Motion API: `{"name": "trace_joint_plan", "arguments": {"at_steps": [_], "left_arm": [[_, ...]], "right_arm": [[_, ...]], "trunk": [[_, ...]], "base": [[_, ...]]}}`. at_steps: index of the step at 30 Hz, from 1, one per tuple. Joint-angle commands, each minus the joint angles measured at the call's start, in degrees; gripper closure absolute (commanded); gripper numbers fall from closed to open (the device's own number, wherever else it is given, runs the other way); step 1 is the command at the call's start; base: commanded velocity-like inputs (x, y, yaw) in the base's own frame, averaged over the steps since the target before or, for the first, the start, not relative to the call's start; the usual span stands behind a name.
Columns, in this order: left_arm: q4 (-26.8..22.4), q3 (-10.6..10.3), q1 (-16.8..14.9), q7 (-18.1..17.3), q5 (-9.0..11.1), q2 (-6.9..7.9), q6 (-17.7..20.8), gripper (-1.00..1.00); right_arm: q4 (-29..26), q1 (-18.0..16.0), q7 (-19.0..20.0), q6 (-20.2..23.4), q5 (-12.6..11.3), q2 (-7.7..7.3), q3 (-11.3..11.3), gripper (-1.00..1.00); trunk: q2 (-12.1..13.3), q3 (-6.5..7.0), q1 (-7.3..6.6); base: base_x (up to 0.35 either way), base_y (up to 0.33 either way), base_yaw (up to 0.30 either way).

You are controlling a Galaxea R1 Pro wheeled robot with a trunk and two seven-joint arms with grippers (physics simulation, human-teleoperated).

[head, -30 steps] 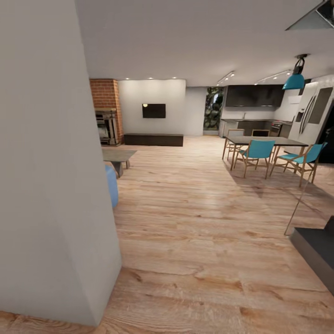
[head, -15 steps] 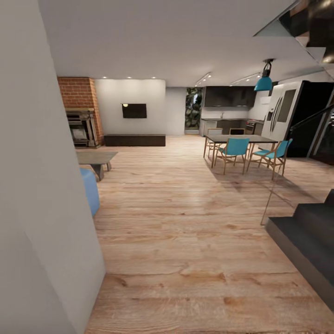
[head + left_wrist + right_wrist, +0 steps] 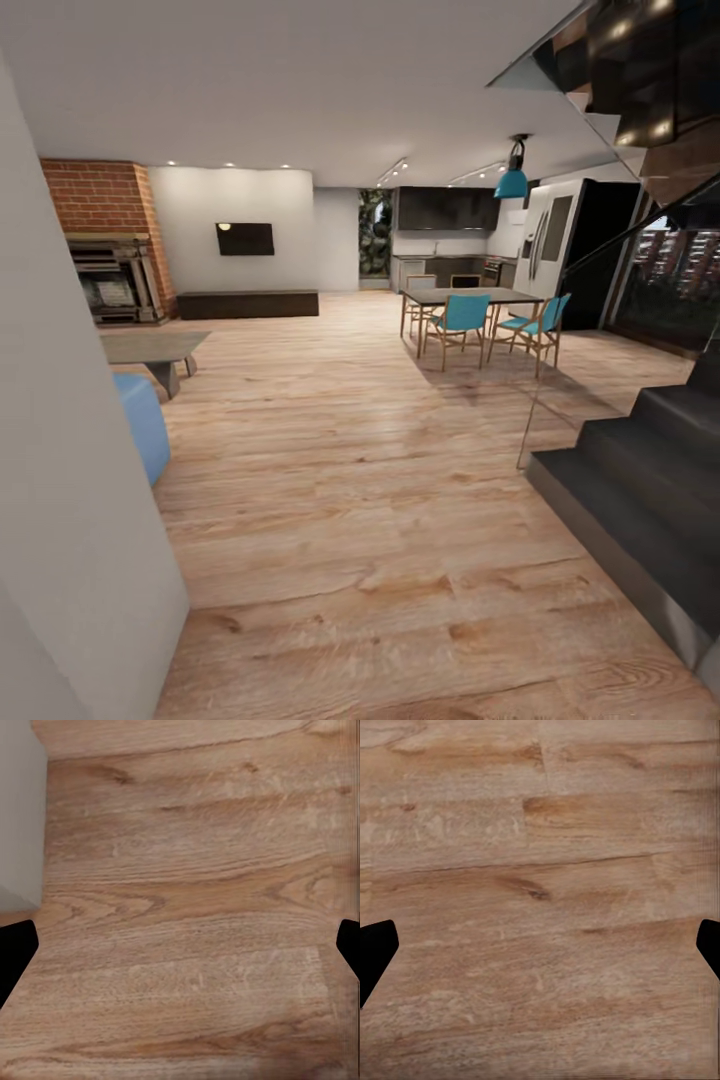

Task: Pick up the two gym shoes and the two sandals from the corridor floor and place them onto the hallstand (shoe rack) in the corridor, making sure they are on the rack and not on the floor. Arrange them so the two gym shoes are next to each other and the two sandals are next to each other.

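Note:
The gym shoes, the sandals and the hallstand are out of view. Light brown wood-plank floor (image 3: pixel 380 480) runs ahead into an open living and kitchen area. In the left wrist view my left gripper (image 3: pixel 180 952) is open, its dark fingertips (image 3: pixel 15 952) far apart at the frame's edges over bare planks, with a pale wall corner (image 3: pixel 19 817) close by. In the right wrist view my right gripper (image 3: pixel 540 952) is open too, its fingertips (image 3: pixel 375 956) spread over bare floor with nothing between them.
A white wall (image 3: pixel 70 520) stands close on the left. Dark stairs (image 3: pixel 640 500) rise on the right. Further on are a blue pouf (image 3: pixel 140 425), a low coffee table (image 3: pixel 150 350), a dining table with teal chairs (image 3: pixel 480 315), a brick fireplace (image 3: pixel 105 240) and a kitchen.
The whole head view has swung to the right: the left wall takes less of the picture and the dark stairs have come in on the right. Nothing in the room has moved.

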Motion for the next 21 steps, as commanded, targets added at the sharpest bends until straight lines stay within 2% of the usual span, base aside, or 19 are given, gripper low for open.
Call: {"name": "trace_joint_plan", "arguments": {"at_steps": [1,13,21], "left_arm": [[0.1,0.0,0.0,0.0,0.1,0.01,-0.2,-1.0],[0.3,0.8,0.1,0.0,0.1,0.06,-0.2,-1.0],[0.3,1.6,0.1,0.0,0.1,0.02,-0.2,-1.0]], "right_arm": [[0.0,0.0,0.1,-0.2,-0.1,0.01,0.0,-1.0],[-0.1,0.0,-0.1,-0.2,-0.1,0.01,-0.1,-1.0],[-0.1,0.0,-0.1,-0.2,-0.2,0.01,-0.1,-1.0]], "trunk": [[0.0,-0.06,0.0],[0.0,-0.06,0.0],[0.0,-0.06,0.0]], "base": [[0.0,0.0,-0.268],[-0.009,0.0,-0.268],[-0.242,0.0,-0.268]]}}
